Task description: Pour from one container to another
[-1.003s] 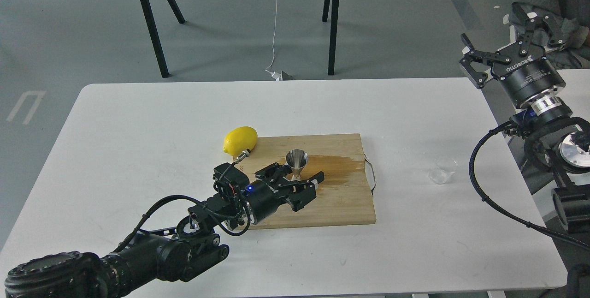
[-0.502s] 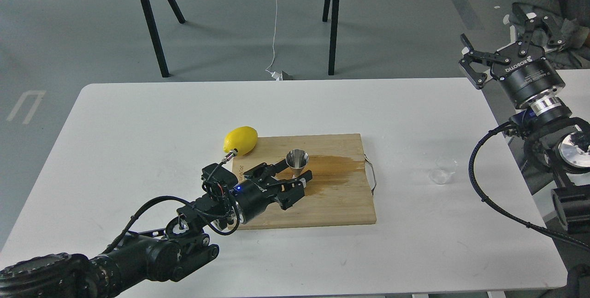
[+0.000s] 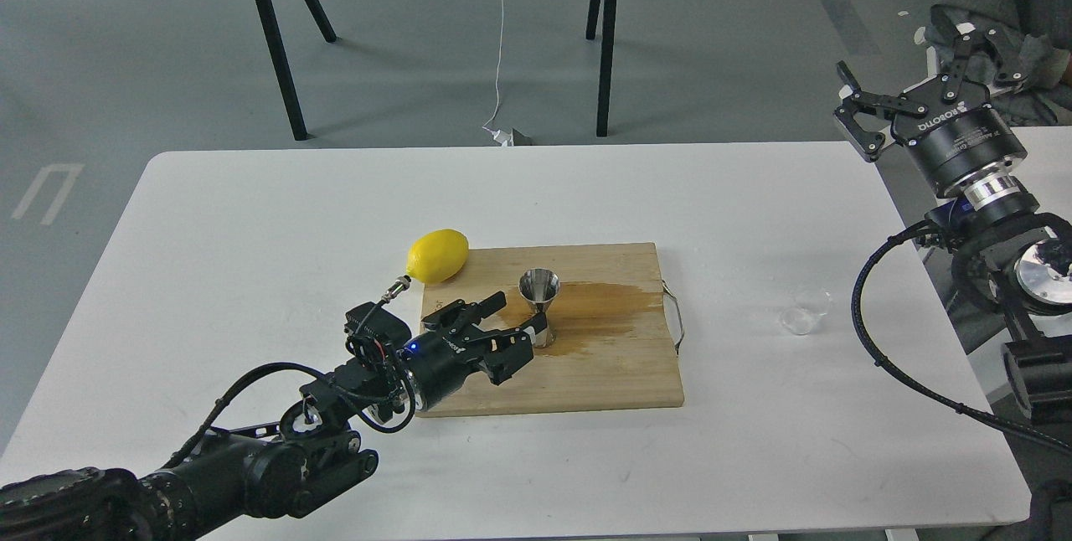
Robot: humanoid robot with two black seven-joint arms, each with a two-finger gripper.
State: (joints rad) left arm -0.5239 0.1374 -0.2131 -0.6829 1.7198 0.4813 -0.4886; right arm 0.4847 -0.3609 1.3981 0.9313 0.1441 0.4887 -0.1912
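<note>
The steel jigger (image 3: pixel 539 294) stands upright on the wooden cutting board (image 3: pixel 586 373), at the left end of a brown wet stain (image 3: pixel 615 306). My left gripper (image 3: pixel 515 315) is open just left of the jigger; its near fingertip almost touches the jigger's base and nothing is held. The small clear cup (image 3: pixel 802 311) sits on the white table (image 3: pixel 251 214), right of the board. My right gripper (image 3: pixel 892 43) is open and empty, raised beyond the table's right edge, far above the cup.
A yellow lemon (image 3: pixel 437 255) lies at the board's far left corner, close behind my left wrist. A metal handle (image 3: pixel 677 319) sticks out from the board's right side. Black table legs (image 3: pixel 272 38) stand on the floor behind.
My left gripper has drawn back to the lower left, its open fingers sliding away from around the jigger, which stays upright. The right arm has hardly moved.
</note>
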